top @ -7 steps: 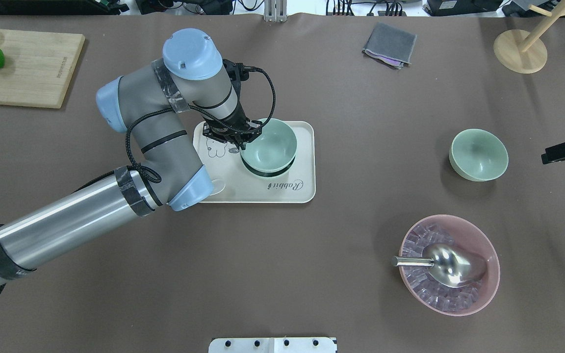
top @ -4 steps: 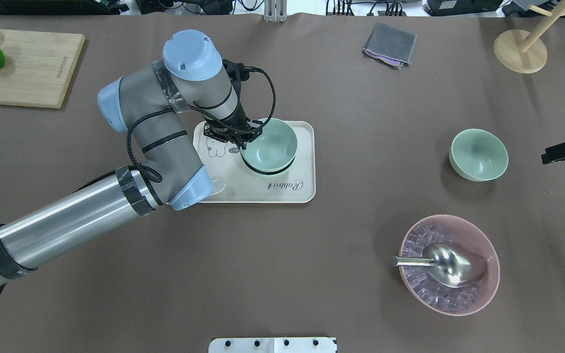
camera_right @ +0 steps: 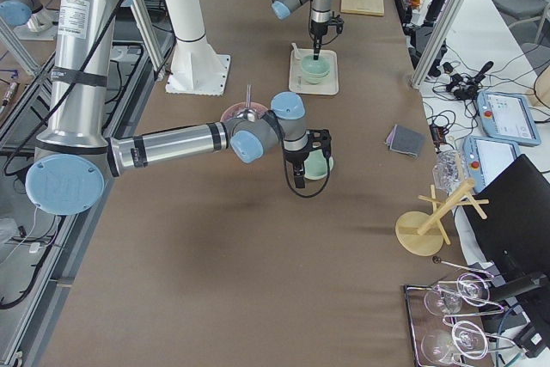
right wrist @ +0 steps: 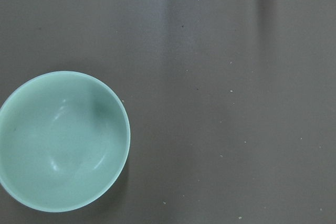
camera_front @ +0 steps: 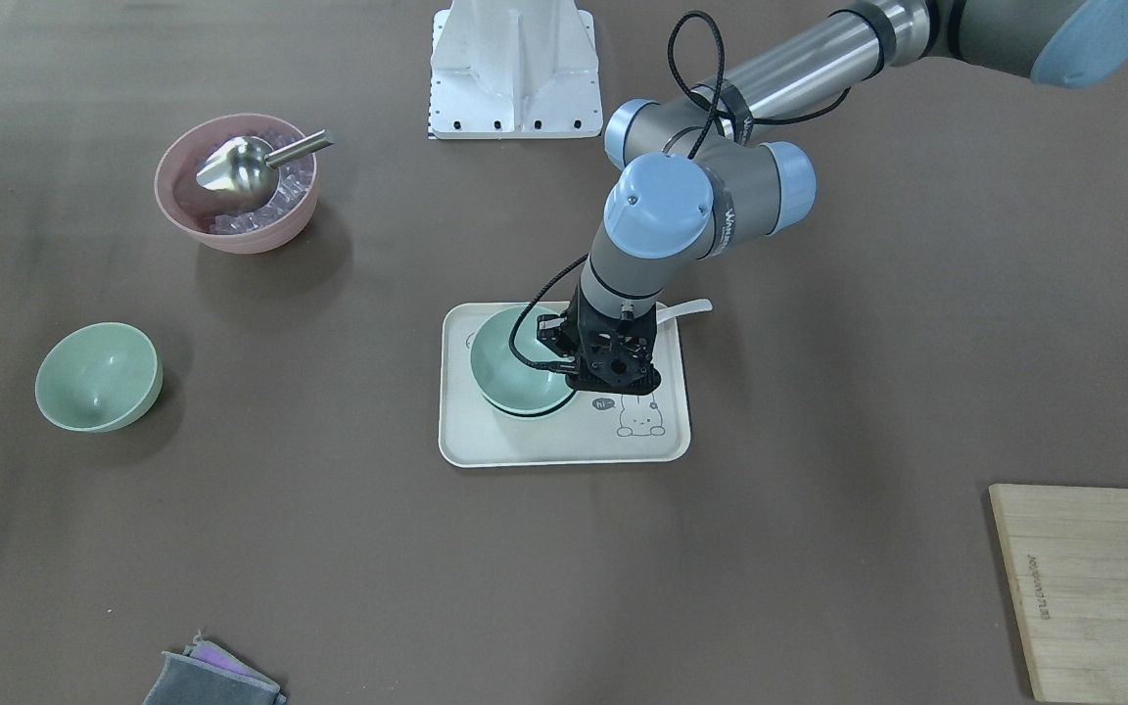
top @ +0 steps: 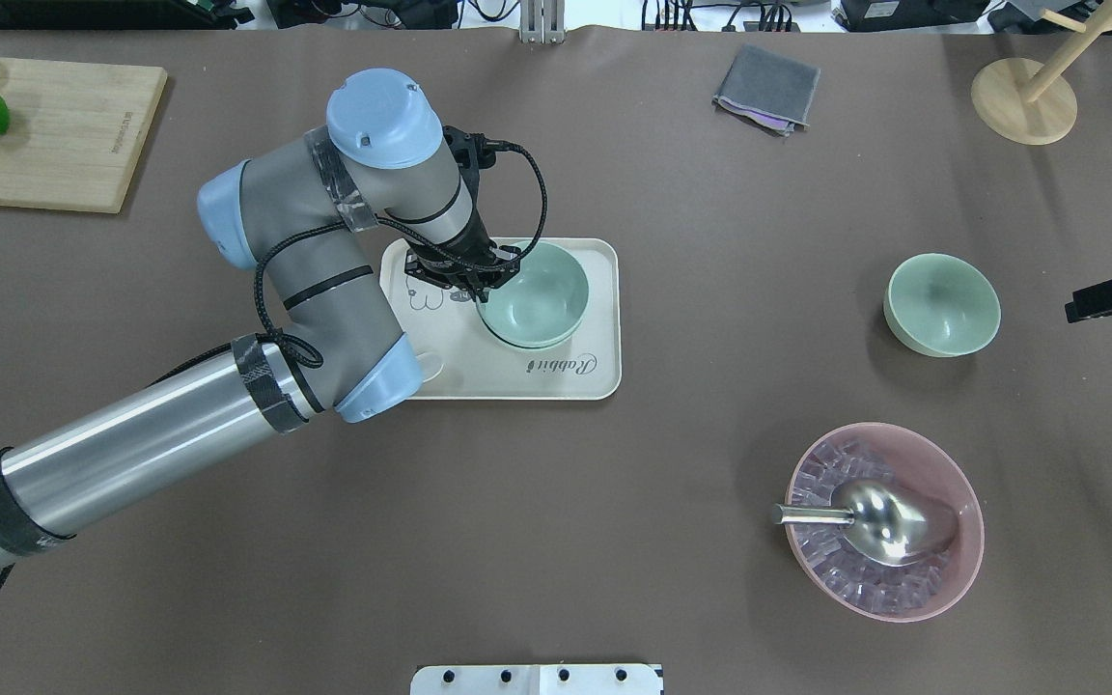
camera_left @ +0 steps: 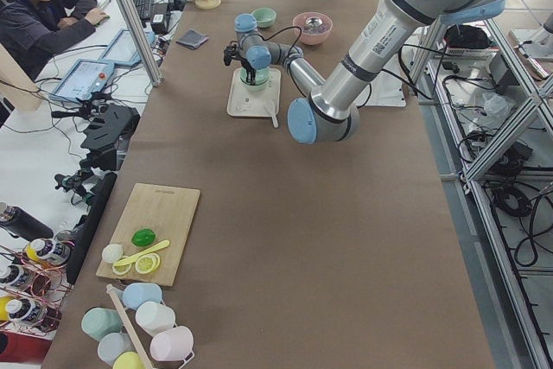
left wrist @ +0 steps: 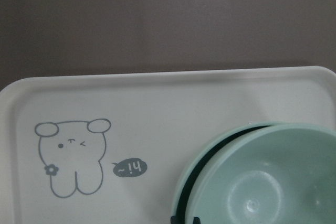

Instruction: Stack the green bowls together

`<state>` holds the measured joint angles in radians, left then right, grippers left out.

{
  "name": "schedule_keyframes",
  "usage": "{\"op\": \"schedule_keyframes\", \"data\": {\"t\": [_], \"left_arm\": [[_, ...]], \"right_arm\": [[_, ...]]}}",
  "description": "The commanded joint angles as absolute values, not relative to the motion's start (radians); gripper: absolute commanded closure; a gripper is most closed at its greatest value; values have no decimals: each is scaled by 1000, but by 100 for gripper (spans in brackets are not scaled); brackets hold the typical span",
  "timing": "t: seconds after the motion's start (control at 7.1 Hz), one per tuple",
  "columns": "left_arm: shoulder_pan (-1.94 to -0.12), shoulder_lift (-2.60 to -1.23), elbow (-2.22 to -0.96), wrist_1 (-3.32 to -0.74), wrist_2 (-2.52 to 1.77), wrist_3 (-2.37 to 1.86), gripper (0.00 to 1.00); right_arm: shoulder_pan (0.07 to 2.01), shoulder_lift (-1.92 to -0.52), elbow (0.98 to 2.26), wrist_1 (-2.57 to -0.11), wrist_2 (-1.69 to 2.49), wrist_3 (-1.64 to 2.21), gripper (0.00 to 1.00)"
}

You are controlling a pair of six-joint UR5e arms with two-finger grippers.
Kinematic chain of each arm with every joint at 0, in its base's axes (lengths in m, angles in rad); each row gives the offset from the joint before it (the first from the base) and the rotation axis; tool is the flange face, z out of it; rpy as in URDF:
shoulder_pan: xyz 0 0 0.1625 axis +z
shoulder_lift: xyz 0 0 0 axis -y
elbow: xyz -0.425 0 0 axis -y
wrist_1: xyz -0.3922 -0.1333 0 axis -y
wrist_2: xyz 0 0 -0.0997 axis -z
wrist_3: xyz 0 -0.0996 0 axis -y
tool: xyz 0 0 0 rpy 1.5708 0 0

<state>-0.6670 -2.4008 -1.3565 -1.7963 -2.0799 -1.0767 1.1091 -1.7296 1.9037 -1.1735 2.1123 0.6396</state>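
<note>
Step in hand, as I judge: nesting upper pale mint-green round plastic bowl (top: 539,297) into lower matching green bowl (left wrist: 186,171) on cream rectangular plastic tray (top: 595,378). The left gripper (top: 479,286) is clamped on upper bowl rim. Upper bowl sits off-centre, dark crescent gap on gripper side. To do well: centre until gap is even, lower straight, release only when seated, lift finger out vertically. 3rd green bowl (top: 942,304) stands alone near right gripper (top: 1082,307); that pincer is open.
</note>
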Motion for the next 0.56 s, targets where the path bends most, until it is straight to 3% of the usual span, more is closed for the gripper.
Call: {"op": "schedule_keyframes", "data": {"t": [0.0, 0.14, 0.28, 0.42], "left_arm": [[-666, -2401, -1361, -1796, -2080, -1071, 100], [-666, -2402, -1362, -1796, -2080, -1068, 79], [-666, -2402, -1364, -1802, -2082, -1068, 42], [-666, -2398, -1364, -1837, -2080, -1066, 26]], "right_arm": [[1109, -1729, 1904, -1173, 2112, 640, 0], [1109, -1729, 1904, -1173, 2112, 640, 0], [1109, -1729, 1904, -1173, 2112, 640, 0], [1109, -1729, 1904, -1173, 2112, 640, 0]]}}
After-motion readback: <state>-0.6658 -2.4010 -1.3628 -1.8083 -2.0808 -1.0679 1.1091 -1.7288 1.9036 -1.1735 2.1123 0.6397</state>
